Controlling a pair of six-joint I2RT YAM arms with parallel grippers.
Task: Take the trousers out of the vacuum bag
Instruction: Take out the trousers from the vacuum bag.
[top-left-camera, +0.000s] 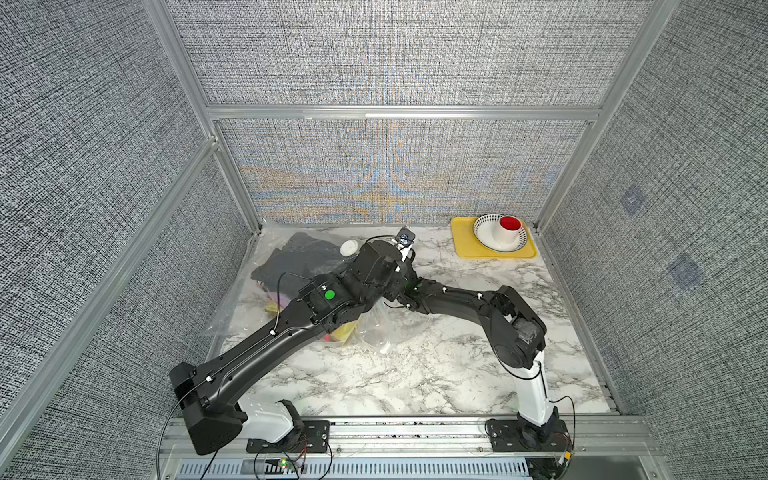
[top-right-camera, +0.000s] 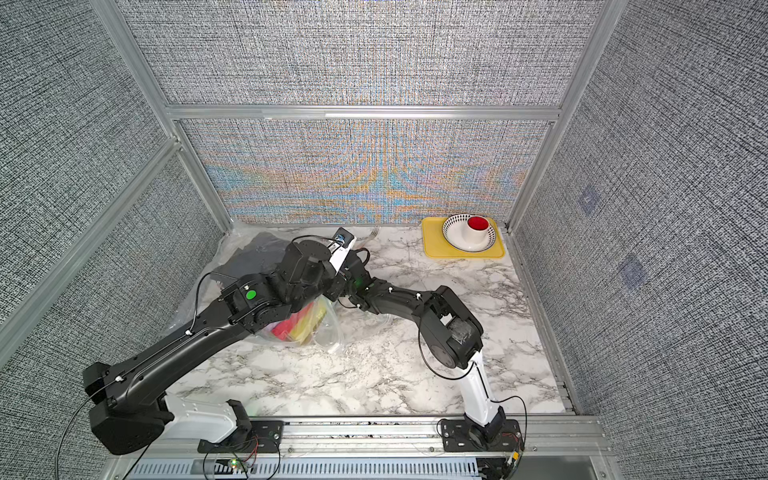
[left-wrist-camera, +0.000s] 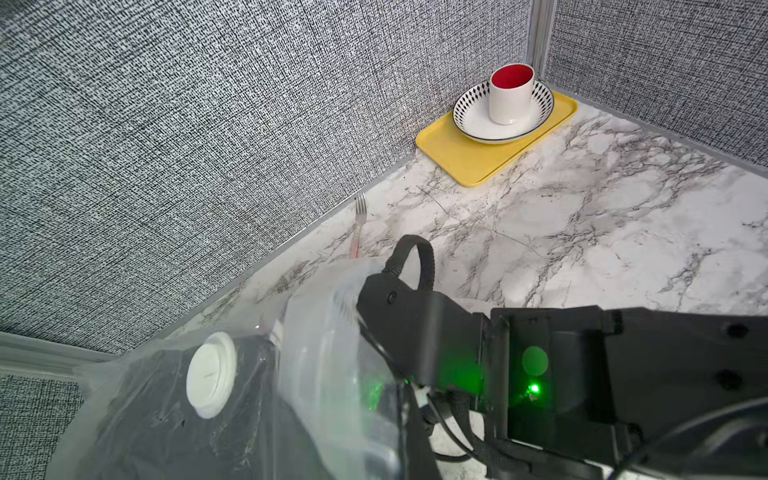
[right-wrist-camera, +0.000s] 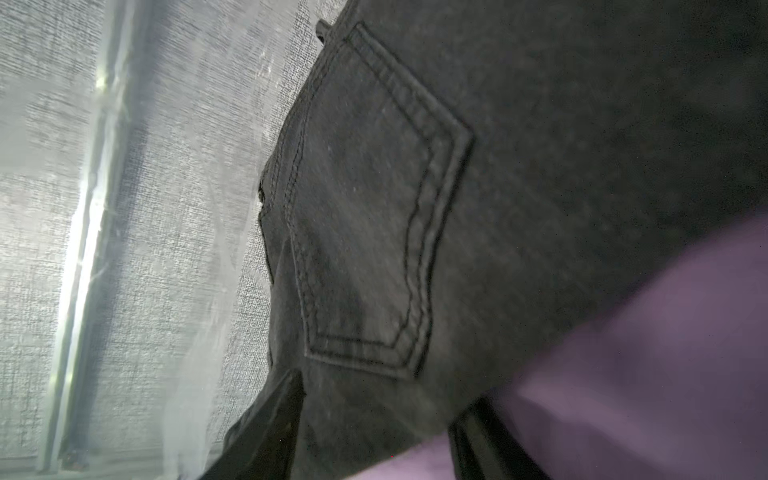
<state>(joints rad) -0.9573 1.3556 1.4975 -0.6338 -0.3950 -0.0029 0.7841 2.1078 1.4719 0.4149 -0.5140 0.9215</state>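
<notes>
Step in hand: reach-in and grasp. None of the trousers looks to be out yet, so you're early in the task.
Vacuum bag (top-left-camera: 232, 307): lies on the surface (top-left-camera: 395, 382) in the far left corner, white valve (top-left-camera: 349, 248) on top, crumpled mouth toward the middle.
Trousers: dark grey pair (right-wrist-camera: 374, 208) with the lilac pair (right-wrist-camera: 644, 353) against it. Yellow cloth (top-right-camera: 309, 328) and red cloth (top-right-camera: 291, 322) sit nearer the mouth, all inside the film.
Right jaws: inside the bag, part-way apart with dark grey cloth between them. I cannot tell whether they are clamped.
Left jaws: shut and hidden under the wrist. They are likely pinching film, but that is unconfirmed.
Next move: make sure you have cloth, not plastic, then draw toward the mouth while your left holds the bag back.
Edges: the back and left walls hem the bag in, and the fork (left-wrist-camera: 360, 224) lies just beyond it.
Open room: bare marble on the near right. The yellow tray (top-left-camera: 465, 245) is well apart in the far right corner.
</notes>
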